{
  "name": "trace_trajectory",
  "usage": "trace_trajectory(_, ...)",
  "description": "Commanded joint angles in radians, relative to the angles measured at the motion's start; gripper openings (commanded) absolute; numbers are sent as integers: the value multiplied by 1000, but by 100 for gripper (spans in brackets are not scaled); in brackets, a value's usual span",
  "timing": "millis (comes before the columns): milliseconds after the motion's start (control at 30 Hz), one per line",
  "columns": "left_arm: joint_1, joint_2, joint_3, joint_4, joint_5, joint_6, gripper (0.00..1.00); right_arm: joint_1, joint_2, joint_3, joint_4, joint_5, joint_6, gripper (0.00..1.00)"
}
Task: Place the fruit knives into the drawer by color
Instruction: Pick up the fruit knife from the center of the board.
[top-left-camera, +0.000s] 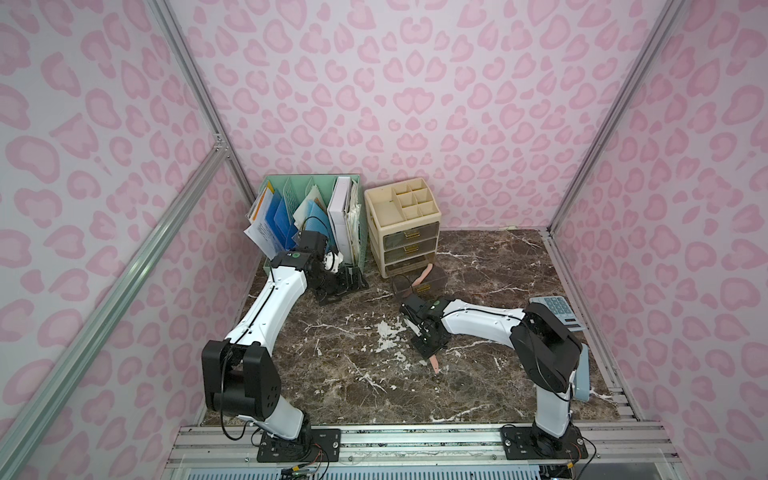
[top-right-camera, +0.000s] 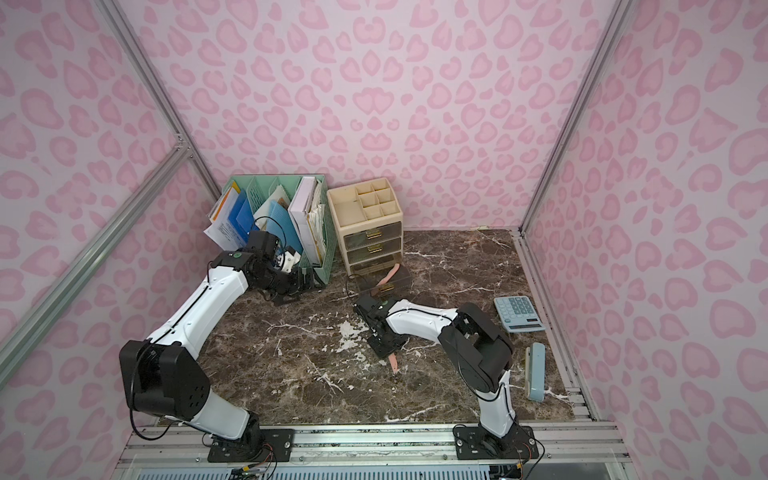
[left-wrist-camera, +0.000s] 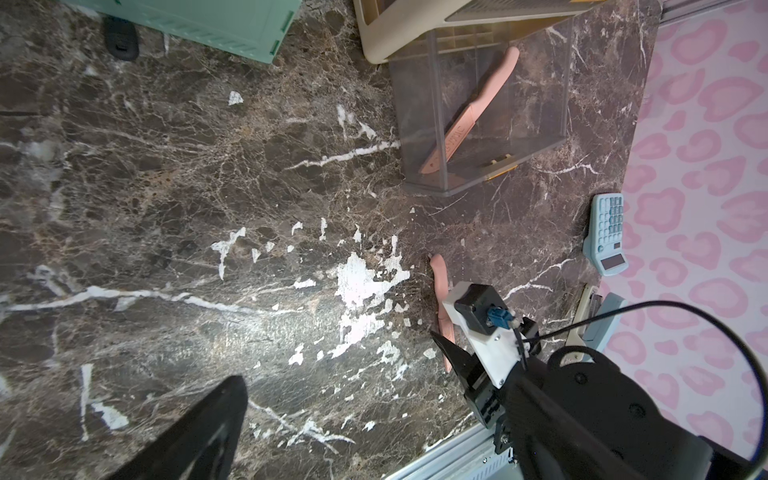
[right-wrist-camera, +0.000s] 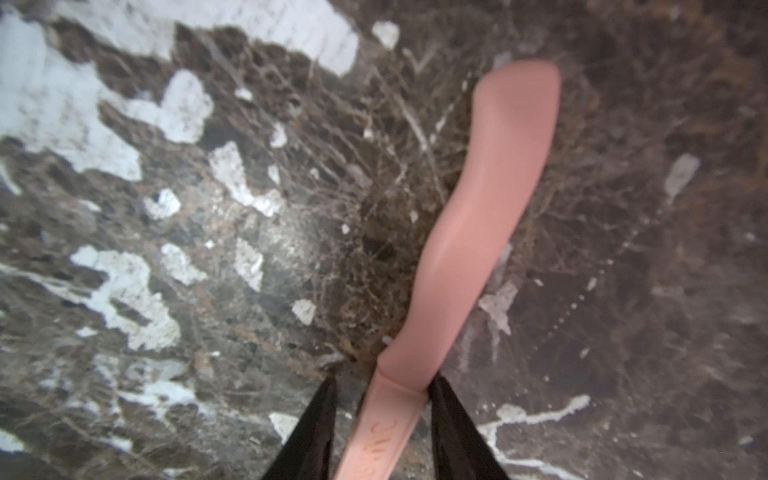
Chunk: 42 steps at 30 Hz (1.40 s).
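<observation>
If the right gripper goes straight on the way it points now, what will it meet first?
Probably the marble tabletop: the right gripper points down at it, straddling the pink knife lying there. The gap to it is unclear.

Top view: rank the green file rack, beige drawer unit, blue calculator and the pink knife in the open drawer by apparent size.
Largest to smallest, in a top view:
1. green file rack
2. beige drawer unit
3. blue calculator
4. pink knife in the open drawer
The calculator lies nearer the camera, which flatters it slightly.

Calculator (top-right-camera: 518, 313), stapler (top-right-camera: 535, 371) and file rack (top-right-camera: 328, 241) sit on table (top-right-camera: 457, 266).
</observation>
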Motion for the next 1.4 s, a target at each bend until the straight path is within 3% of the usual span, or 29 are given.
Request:
trace_trajectory(0,-1,-11,-3,-1,-9,-3,98,-6,20,-13,7,31,11,30)
trace_trajectory(167,0,-18,-10,6,-8,-13,99,-13,14,-19,2,35,10,20)
trace_trajectory(700,-1,-28,-7,19,-11,-35,98,-21,-50,8,-51,67,17,18)
trace_trajectory(1367,-17,26,98,18,-10,-47,99,-45,-110,195,-225,115,41,18)
